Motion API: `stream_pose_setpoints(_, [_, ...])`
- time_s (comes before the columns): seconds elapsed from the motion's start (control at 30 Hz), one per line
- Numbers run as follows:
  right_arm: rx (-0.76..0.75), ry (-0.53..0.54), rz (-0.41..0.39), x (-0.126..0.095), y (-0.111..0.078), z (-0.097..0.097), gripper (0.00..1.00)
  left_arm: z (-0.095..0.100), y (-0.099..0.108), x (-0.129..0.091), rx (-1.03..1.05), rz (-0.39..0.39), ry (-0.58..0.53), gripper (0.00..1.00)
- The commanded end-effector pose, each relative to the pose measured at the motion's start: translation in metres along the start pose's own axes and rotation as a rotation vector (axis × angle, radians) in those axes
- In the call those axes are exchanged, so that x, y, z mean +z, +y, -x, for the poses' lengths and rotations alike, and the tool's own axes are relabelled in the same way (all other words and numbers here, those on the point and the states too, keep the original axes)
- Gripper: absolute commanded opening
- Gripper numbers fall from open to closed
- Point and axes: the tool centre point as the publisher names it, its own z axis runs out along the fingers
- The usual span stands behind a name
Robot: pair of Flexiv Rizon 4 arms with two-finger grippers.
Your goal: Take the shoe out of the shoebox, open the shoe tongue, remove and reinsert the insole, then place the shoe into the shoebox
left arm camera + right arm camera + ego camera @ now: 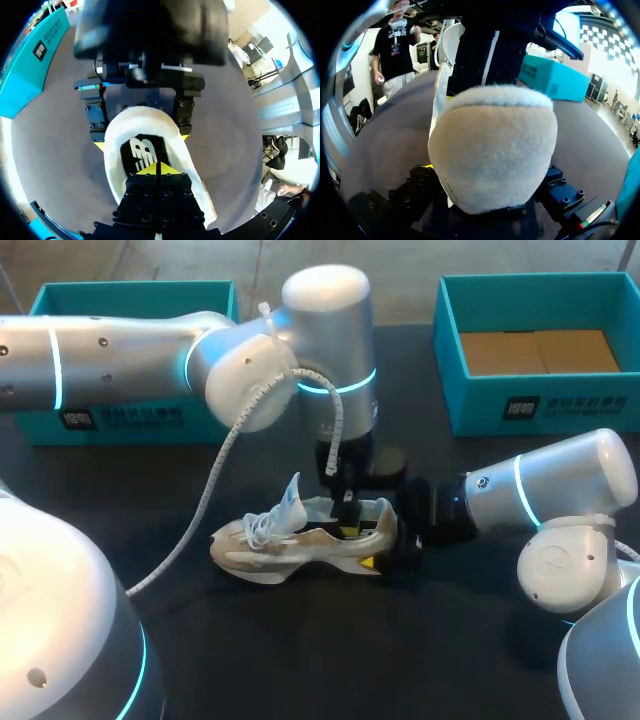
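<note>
Shoe [300, 540] lies at the table's middle, likely light and soft. Right end effector [143, 140] clamps its padded heel. Left end effector [157, 169], tips together, sits above the insole [142, 155], whose floppy edge suits pinching.

My left arm [120, 355] comes in from the left and bends at the wrist, so the left gripper [157, 169] points straight down with its yellow tips pressed together, only a seam between them. My right arm [545, 490] lies low and reaches in slanting down from the right. The right gripper [398, 548] has its fingers [96, 122] on either side of the shoe [300, 540] heel, clamping it.
</note>
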Motion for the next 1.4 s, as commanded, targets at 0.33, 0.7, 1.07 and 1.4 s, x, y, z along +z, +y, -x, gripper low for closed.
stream_pose_setpoints(0.33, [0.001,-0.004,-0.008,0.002,0.001,-0.001,0.00,-0.014,0.016,0.008,-0.005,-0.020,-0.003,0.14])
stream_pose_setpoints(0.7, [0.001,-0.004,-0.008,0.002,0.001,-0.001,0.00,-0.011,0.017,0.018,-0.011,0.016,0.007,0.65])
stream_pose_setpoints(1.07, [0.001,-0.004,-0.008,0.002,0.001,-0.001,0.00,0.000,0.020,0.035,-0.012,-0.014,-0.076,0.50])
stream_pose_setpoints(1.4, [0.001,-0.004,-0.008,0.002,0.001,-0.001,0.00,0.019,0.032,0.050,-0.050,-0.014,-0.202,0.57])
